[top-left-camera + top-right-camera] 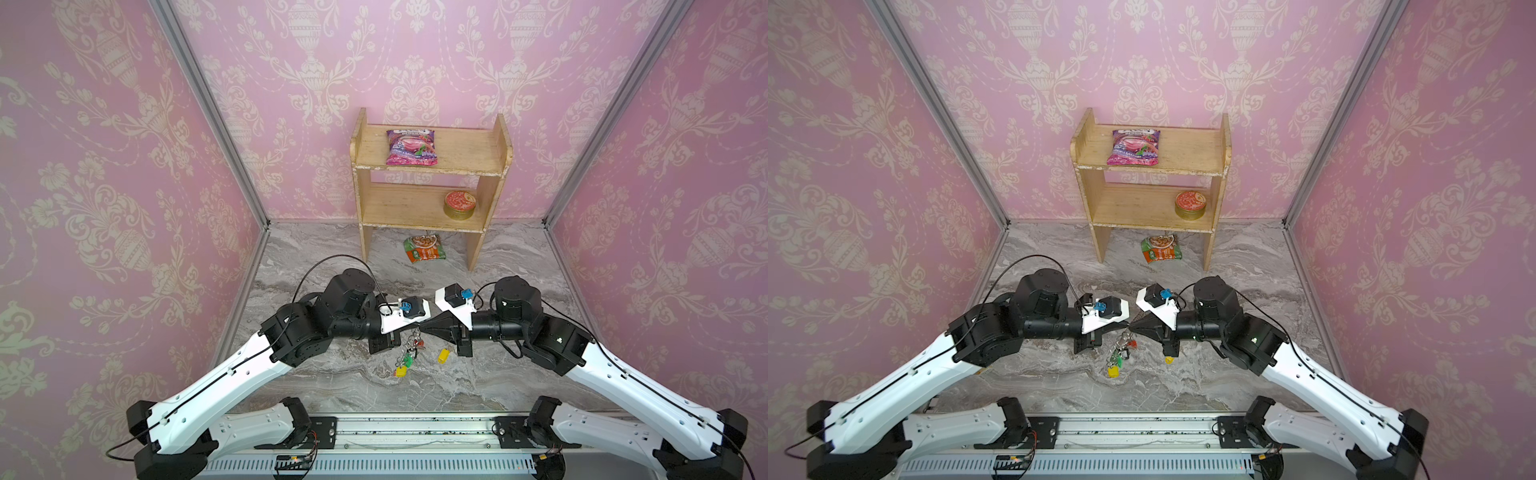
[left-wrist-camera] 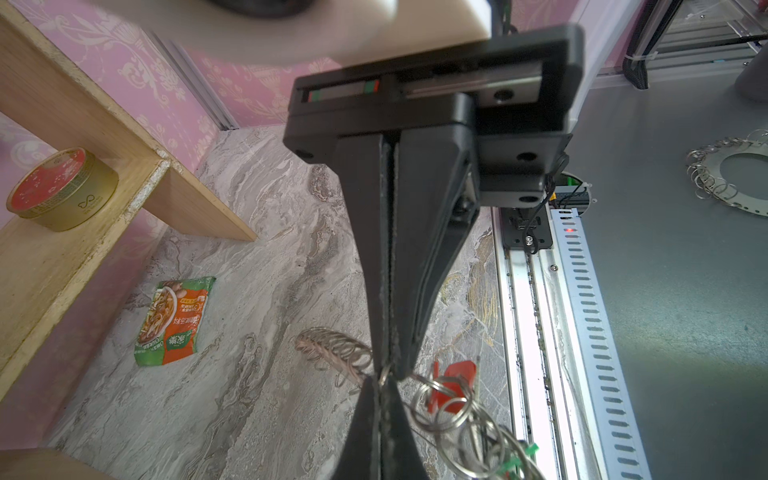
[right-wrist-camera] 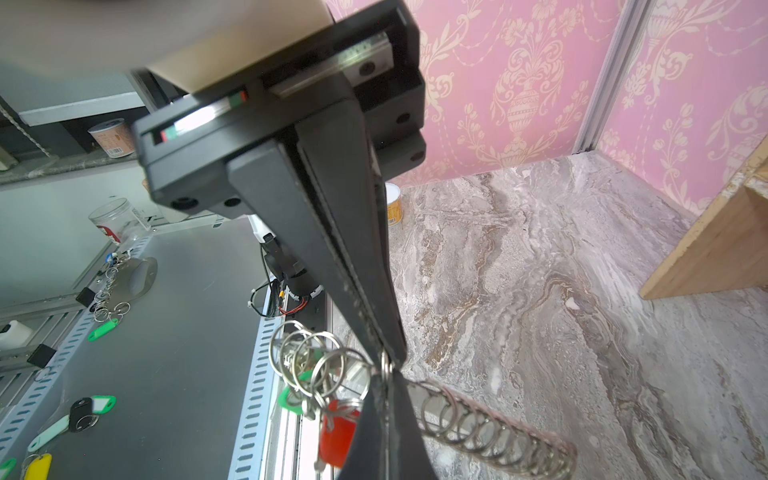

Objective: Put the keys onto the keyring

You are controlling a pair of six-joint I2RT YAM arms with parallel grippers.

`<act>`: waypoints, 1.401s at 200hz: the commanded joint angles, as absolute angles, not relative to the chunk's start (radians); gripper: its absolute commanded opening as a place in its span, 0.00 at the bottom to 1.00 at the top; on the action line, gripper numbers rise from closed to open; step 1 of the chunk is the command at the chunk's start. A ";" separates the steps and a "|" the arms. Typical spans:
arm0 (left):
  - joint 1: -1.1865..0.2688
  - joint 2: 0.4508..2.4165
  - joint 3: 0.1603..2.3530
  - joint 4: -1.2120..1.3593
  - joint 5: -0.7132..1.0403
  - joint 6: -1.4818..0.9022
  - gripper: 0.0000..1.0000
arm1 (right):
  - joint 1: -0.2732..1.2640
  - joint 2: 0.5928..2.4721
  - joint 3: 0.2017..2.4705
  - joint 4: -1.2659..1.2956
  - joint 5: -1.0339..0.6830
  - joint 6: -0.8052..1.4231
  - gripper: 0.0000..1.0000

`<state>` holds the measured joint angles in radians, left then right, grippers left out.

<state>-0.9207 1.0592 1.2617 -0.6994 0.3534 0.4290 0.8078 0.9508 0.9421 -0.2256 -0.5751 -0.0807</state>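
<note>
In both top views my left gripper (image 1: pixel 417 325) and right gripper (image 1: pixel 423 328) meet tip to tip above the marble floor. Both are shut on the top edge of the keyring (image 1: pixel 412 338), which hangs between them. The left wrist view shows its grey-brown band with silver loops (image 2: pixel 332 351) edge-on beside my left gripper (image 2: pixel 384 382). In the right wrist view the band (image 3: pixel 478 419) runs off beside my right gripper (image 3: pixel 385 380). Keys with red (image 3: pixel 338 436), green (image 1: pixel 409 361) and yellow (image 1: pixel 400 371) tags dangle from it. One yellow-tagged key (image 1: pixel 444 354) lies loose on the floor.
A wooden shelf (image 1: pixel 490 166) at the back holds a pink packet (image 1: pixel 411 146) and a round tin (image 1: pixel 460 204). A green-orange packet (image 1: pixel 424 248) lies under it. Pink walls close three sides. Outside, a grey bench carries another ring (image 2: pixel 731 178) and spare tagged keys (image 3: pixel 102 330).
</note>
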 commanded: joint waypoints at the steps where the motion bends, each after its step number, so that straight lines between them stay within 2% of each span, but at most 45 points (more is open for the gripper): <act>1: -0.937 1.035 1.297 -0.644 0.395 0.422 0.00 | 0.810 0.922 0.914 -0.109 -0.561 -0.024 0.00; 12: -0.937 1.034 1.297 -0.641 0.395 0.421 0.00 | 0.811 0.912 0.905 -0.089 -0.557 -0.018 0.00; 42: -0.937 1.028 1.296 -0.632 0.397 0.417 0.16 | 0.810 0.900 0.896 -0.069 -0.557 -0.017 0.00; 82: -0.939 1.023 1.296 -0.627 0.400 0.413 0.20 | 0.808 0.890 0.895 -0.049 -0.563 -0.017 0.00; 116: -0.939 1.004 1.288 -0.612 0.365 0.397 0.35 | 0.799 0.873 0.893 -0.047 -0.565 -0.018 0.00; 134: -0.938 0.979 1.267 -0.581 0.326 0.371 0.39 | 0.795 0.855 0.887 -0.045 -0.566 -0.022 0.00; 174: -0.936 0.931 1.227 -0.496 0.301 0.328 0.38 | 0.789 0.811 0.869 -0.027 -0.589 -0.035 0.00; 211: -0.936 0.942 1.217 -0.466 0.382 0.291 0.35 | 0.785 0.760 0.842 0.004 -0.592 -0.046 0.00; 280: -0.936 0.980 1.192 -0.415 0.505 0.253 0.34 | 0.777 0.713 0.812 0.051 -0.606 -0.040 0.00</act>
